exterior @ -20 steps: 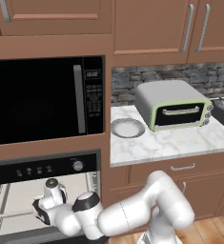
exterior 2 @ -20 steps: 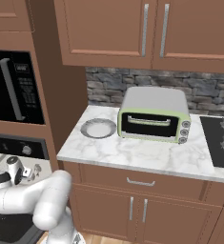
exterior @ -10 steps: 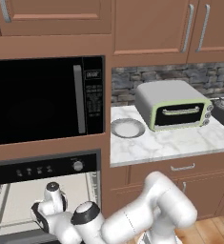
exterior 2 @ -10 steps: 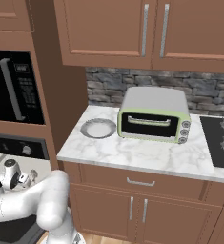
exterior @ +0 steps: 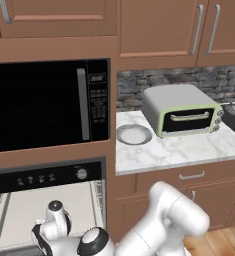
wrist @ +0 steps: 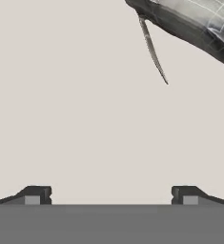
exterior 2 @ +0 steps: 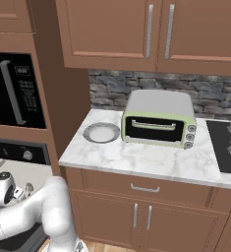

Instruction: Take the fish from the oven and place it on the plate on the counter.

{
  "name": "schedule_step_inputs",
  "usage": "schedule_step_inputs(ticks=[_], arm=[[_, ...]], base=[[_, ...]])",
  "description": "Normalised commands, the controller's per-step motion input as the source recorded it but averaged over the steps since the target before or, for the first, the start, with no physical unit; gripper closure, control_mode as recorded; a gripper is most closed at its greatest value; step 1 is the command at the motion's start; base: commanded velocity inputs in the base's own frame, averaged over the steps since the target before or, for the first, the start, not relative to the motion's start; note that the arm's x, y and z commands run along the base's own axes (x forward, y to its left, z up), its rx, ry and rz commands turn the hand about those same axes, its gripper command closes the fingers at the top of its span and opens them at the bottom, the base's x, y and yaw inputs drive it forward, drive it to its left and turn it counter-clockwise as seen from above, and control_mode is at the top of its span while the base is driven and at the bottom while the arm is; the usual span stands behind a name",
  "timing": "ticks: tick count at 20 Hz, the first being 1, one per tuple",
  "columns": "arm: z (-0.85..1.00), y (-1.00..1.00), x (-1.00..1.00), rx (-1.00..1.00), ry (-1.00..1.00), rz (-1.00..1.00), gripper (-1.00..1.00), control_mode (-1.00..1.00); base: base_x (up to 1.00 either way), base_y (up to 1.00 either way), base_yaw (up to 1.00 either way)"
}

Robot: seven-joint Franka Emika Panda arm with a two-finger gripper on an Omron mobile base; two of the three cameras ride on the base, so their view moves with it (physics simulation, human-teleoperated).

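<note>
Fish (wrist: 194, 24) is lying on the oven (exterior: 49, 210) tray, just beyond the gripper (wrist: 111, 194), whose jaws are standing apart. Likely slick and light, it is probably best gripped across mid-body.

A: How's the arm (exterior: 159, 225) posed?
B: Bent low, reaching leftward from its base, with the wrist (exterior: 56, 225) turned down at the far end.

A: And the gripper (wrist: 111, 194)?
B: Jaws spread wide. In the hand view the two dark fingertips (wrist: 35, 194) stand well apart, with nothing between them.
</note>
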Motion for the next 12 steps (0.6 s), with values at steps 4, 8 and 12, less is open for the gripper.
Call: schedule_step_inputs(ticks=[4, 8, 12], arm=[[-0.90, -0.21, -1.00, 0.00, 0.00, -0.04, -1.00, -1.00], [-0.84, -0.20, -1.00, 0.00, 0.00, -0.03, -1.00, -1.00], [-0.81, -0.19, -1.00, 0.00, 0.00, -0.02, -1.00, -1.00]], base=[[0.00, 0.00, 0.00], [0.00, 0.00, 0.00], [0.00, 0.00, 0.00]])
